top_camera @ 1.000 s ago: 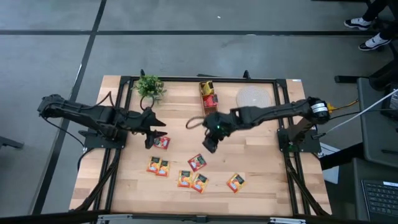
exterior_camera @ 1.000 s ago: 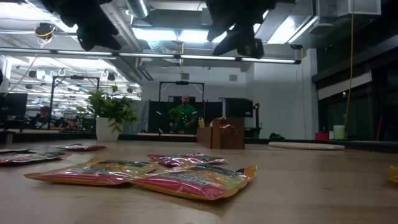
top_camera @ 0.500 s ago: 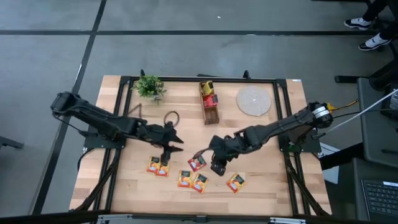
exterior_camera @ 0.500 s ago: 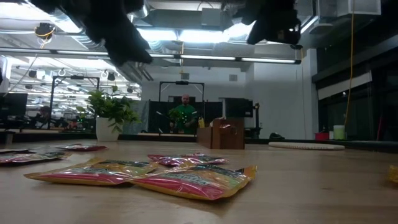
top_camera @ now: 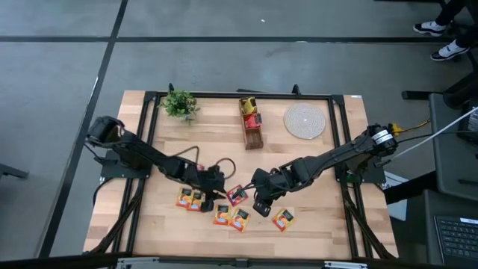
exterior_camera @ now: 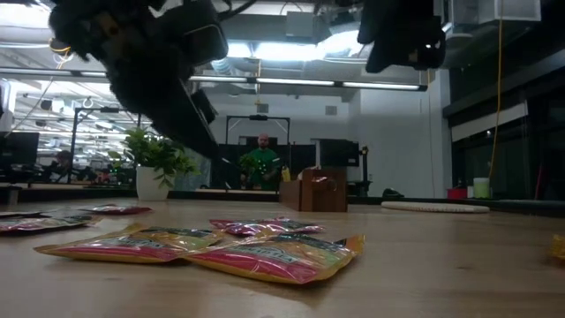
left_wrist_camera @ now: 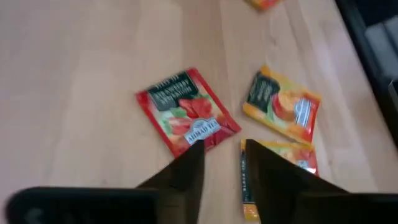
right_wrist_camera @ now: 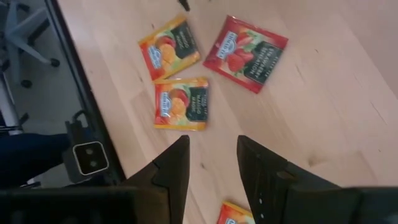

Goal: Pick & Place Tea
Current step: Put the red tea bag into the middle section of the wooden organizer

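Note:
Several tea sachets lie flat on the wooden table (top_camera: 314, 172): a red one (top_camera: 237, 195), orange ones (top_camera: 222, 215) (top_camera: 240, 219) (top_camera: 283, 218) and two more (top_camera: 190, 199). My left gripper (top_camera: 221, 187) hangs low just left of the red sachet (left_wrist_camera: 186, 112), open by a narrow gap with bare table between its fingers (left_wrist_camera: 221, 152). My right gripper (top_camera: 261, 203) hovers open to the right of that sachet (right_wrist_camera: 245, 53), above bare wood (right_wrist_camera: 211, 155). In the low view the left arm (exterior_camera: 150, 79) hangs at the left and the right arm (exterior_camera: 402, 35) at the top right.
A narrow brown box (top_camera: 252, 128) with sachets at its far end stands at the far middle. A potted plant (top_camera: 179, 104) is at the far left, a round pale mat (top_camera: 305, 121) at the far right. A person (exterior_camera: 261, 163) stands in the room beyond.
My left gripper has swung from the table's left toward its middle and near edge, sinking and tipping down toward the red sachet, its fingers now closer together. My right gripper has come from the table's middle toward the near edge, then hardly moved. The sachets lie as before.

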Robot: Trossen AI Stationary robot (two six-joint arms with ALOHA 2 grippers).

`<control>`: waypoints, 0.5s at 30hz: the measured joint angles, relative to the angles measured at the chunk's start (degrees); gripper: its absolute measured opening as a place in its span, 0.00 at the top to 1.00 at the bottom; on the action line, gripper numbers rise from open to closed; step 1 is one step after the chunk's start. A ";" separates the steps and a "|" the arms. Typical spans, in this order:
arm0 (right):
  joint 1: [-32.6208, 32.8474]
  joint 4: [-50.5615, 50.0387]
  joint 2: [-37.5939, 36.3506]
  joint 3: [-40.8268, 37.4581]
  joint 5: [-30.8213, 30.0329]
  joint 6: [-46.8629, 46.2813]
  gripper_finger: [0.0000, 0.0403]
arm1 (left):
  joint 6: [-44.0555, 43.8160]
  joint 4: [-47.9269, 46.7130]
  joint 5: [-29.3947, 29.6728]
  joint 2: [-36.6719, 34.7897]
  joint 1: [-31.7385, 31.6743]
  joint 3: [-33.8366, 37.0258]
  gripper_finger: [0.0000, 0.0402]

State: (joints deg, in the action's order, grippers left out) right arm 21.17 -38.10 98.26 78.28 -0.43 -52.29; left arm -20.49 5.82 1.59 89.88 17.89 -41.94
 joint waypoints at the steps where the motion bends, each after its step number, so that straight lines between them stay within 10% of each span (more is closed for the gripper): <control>1: 0.00 -0.15 0.06 -0.02 0.02 0.02 0.66 | 0.56 -0.31 0.06 1.27 0.29 -0.87 0.78; 5: 0.00 0.66 0.05 0.00 0.00 0.01 0.66 | 2.17 -1.14 0.84 4.49 0.84 -3.11 0.96; 15: -0.02 0.50 0.07 0.00 0.00 -1.40 0.66 | 4.83 -2.71 2.15 5.87 -1.23 -3.65 0.99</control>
State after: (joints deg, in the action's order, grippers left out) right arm 21.15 -37.60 98.32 78.28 -0.43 -53.69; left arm -15.66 3.11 3.74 95.74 16.66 -45.58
